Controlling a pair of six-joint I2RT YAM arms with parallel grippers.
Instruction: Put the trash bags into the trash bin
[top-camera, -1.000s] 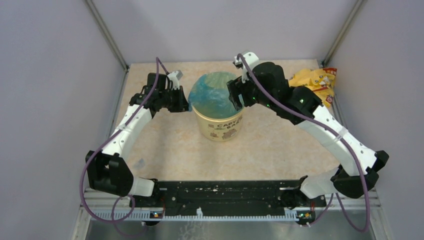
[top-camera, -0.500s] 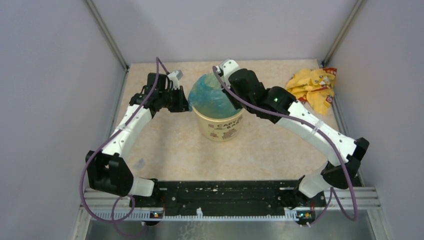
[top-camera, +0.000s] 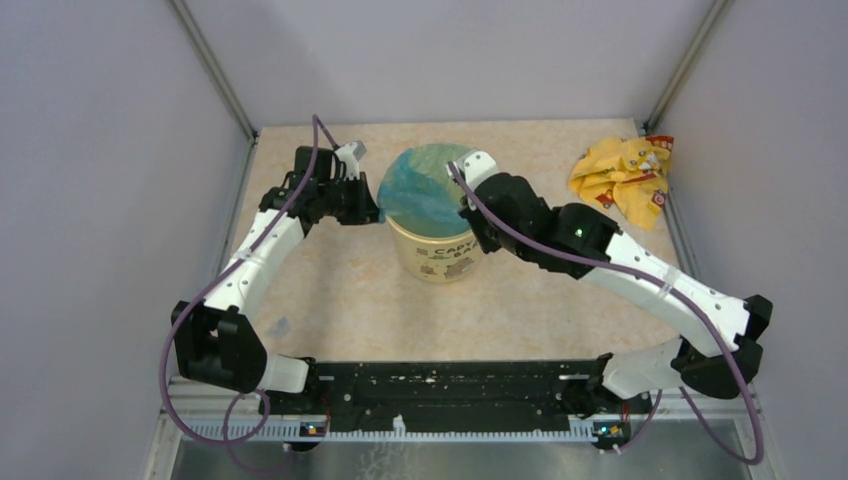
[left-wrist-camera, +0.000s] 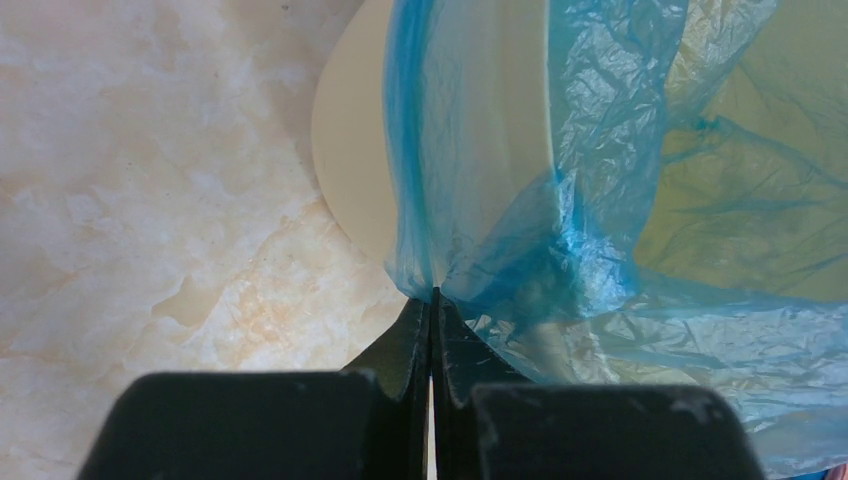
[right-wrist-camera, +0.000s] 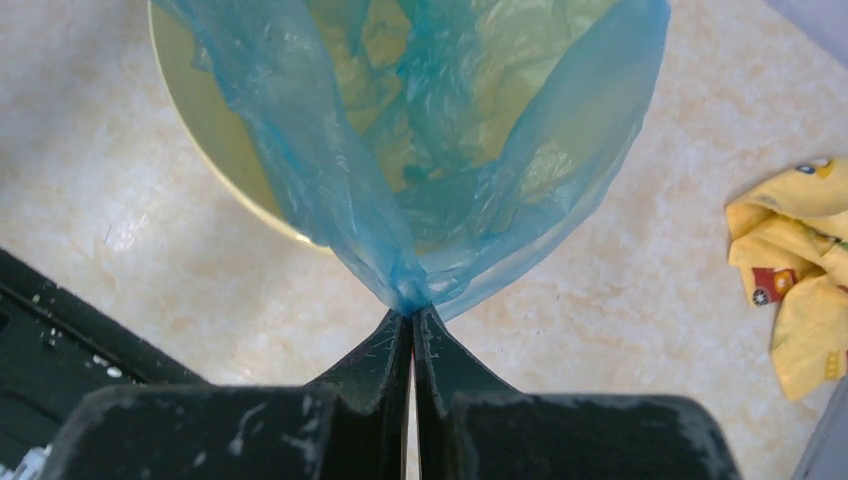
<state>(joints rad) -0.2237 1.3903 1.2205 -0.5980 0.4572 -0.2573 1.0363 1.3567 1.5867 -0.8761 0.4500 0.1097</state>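
Note:
The pale yellow trash bin (top-camera: 440, 255) with brown lettering stands upright mid-table. A thin blue trash bag (top-camera: 428, 190) is spread over its mouth and hangs inside. My left gripper (top-camera: 374, 205) is at the bin's left rim, shut on the bag's edge (left-wrist-camera: 440, 270); the bin's wall (left-wrist-camera: 355, 170) lies just beyond. My right gripper (top-camera: 468, 212) sits at the bin's right rim, shut on a pinched fold of the bag (right-wrist-camera: 405, 290), with the bag stretched back across the bin's opening (right-wrist-camera: 215, 130).
A crumpled yellow-and-red wrapper (top-camera: 622, 178) lies at the back right near the side wall, also seen as yellow wrapper (right-wrist-camera: 790, 270) in the right wrist view. Walls enclose the table on three sides. The black base rail (top-camera: 450, 385) runs along the near edge.
The right gripper was open at the bin's right rim; it swung over the bin, came back to the right rim and shut on the bag. The left arm stayed put.

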